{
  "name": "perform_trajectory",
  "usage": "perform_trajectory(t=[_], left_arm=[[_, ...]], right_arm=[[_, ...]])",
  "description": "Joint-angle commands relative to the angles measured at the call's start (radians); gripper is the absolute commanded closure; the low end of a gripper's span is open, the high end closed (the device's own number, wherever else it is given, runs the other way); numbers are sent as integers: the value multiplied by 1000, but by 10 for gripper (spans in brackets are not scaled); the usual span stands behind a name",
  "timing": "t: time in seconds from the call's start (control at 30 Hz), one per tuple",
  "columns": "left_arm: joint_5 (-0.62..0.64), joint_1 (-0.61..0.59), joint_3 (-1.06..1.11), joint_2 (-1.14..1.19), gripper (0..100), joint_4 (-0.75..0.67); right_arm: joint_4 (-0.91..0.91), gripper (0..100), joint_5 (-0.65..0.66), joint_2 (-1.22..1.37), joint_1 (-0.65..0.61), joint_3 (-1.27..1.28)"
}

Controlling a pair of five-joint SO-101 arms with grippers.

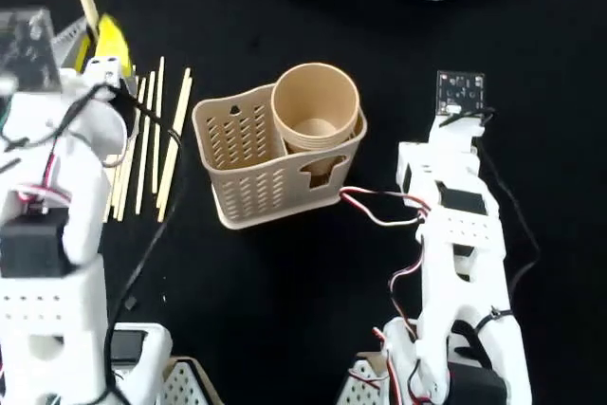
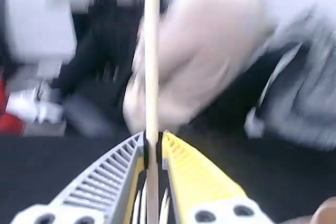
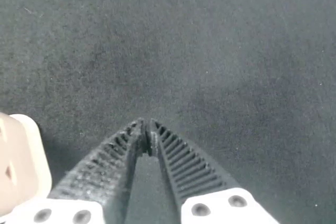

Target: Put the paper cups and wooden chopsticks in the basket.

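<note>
Black table (image 1: pixel 285 282) (faintly flecked) bears basket (image 1: pixel 254 189); blurred room (image 2: pixel 42 30) behind the held chopstick (image 2: pixel 152 51)

You have nothing legible to read here; no text, label, number or sign can be made out on any surface.

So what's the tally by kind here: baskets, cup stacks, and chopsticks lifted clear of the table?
basket: 1
stack of paper cups, standing in the basket: 1
chopstick clamped in the left gripper: 1
Total: 3. The loose chopsticks beside the basket overlap too much for a sure count.
</note>
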Motion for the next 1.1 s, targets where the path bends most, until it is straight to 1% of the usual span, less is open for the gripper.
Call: perform_trajectory(t=[0.0, 0.13, 0.33, 0.43, 0.57, 0.7, 0.8, 1.07], left_arm=[[17, 82, 4, -58, 971, -184], [15, 197, 2, -69, 971, -215], [15, 377, -27, -138, 971, -127], [14, 426, 15, -163, 971, -109], [15, 418, 145, -178, 971, -120], [17, 378, 265, -180, 971, -215], [17, 371, 355, -180, 971, -262], [11, 367, 521, -285, 960, -265]], right_arm=[[-17, 986, -5, 4, -14, -8], [-17, 986, -5, 4, -14, -8], [-17, 986, -5, 4, -14, -8], [-17, 986, -5, 4, -14, -8], [-17, 986, -5, 4, -14, -8], [-17, 986, -5, 4, -14, -7], [-17, 986, -5, 4, -14, -7], [-18, 986, -3, 4, -15, -7]])
